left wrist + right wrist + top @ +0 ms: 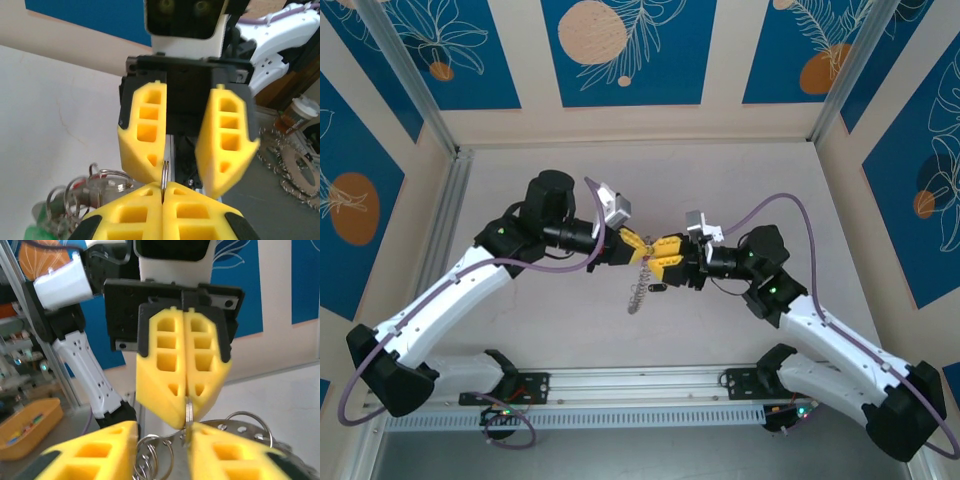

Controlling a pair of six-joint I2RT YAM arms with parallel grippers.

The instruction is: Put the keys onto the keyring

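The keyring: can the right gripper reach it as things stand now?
Probably yes. The left gripper holds the keyring up, and its wire stands between the open fingers of the right gripper, with nothing between.

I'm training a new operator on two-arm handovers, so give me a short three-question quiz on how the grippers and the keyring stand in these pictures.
1. True or false: the left gripper is shut on the wire of the keyring.
2. The right gripper's jaws stand: A) pressed together; B) apart; C) clamped on a black key.
3. Fill in: both grippers' fingers are coloured ____.
Key: 1 true; 2 B; 3 yellow.
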